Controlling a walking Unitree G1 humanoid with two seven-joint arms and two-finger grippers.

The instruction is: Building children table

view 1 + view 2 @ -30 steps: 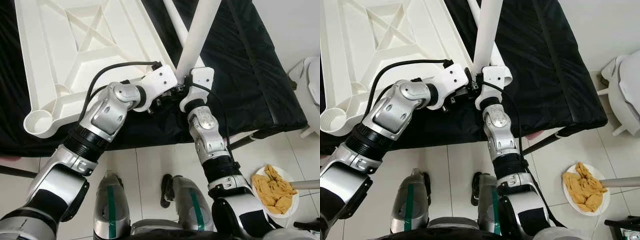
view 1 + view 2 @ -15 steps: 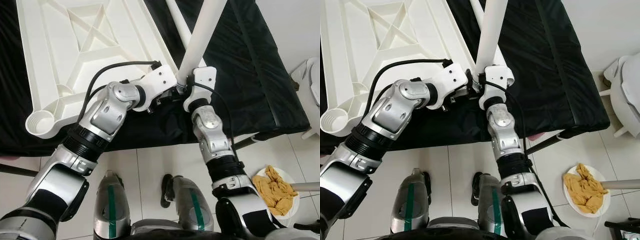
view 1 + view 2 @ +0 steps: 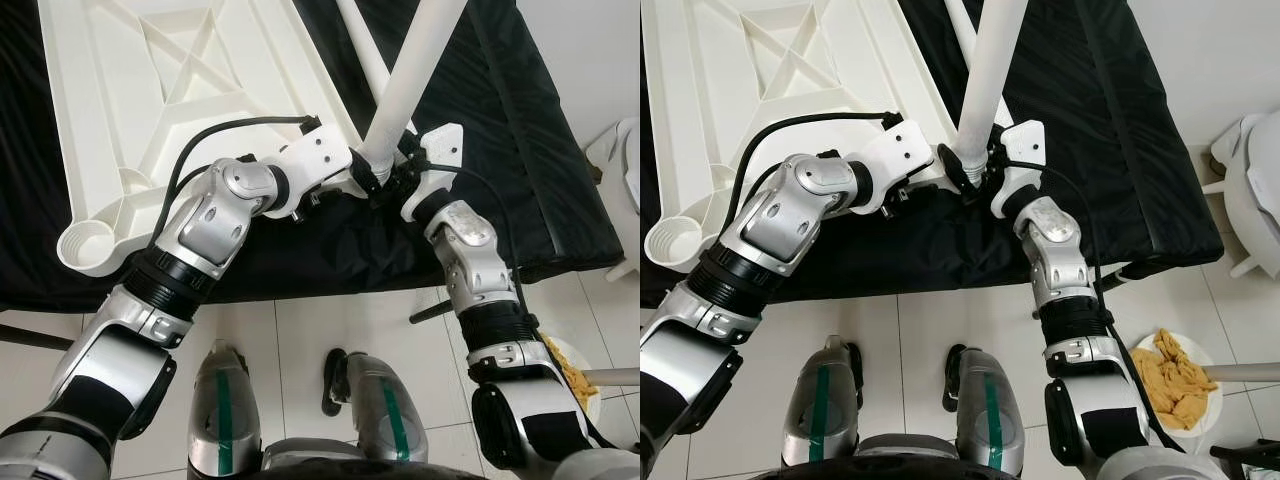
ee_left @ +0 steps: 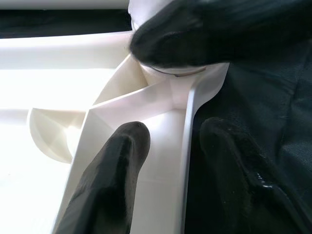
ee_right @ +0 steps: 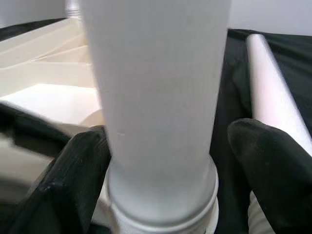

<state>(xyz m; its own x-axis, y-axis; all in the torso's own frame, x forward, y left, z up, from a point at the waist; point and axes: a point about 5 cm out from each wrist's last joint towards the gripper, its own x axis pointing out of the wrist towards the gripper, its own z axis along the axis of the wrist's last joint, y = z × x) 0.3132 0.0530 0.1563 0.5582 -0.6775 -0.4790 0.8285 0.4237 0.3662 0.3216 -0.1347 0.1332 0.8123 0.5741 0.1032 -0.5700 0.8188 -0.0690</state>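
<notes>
Right wrist view: my right gripper (image 5: 161,161) stands wide around the upright leg (image 5: 156,97), one finger touching it. My left gripper (image 4: 170,146) straddles the tabletop (image 3: 150,90) rim beside the socket, open. A tilted leg could jam. Count: one tabletop, two legs, second leg (image 5: 273,83) lying beyond.

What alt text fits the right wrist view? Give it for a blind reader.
A thick white table leg stands close up between the right claw's two black fingers, its lower end at a corner of the white tabletop. A second white leg lies beside it on black cloth.
</notes>
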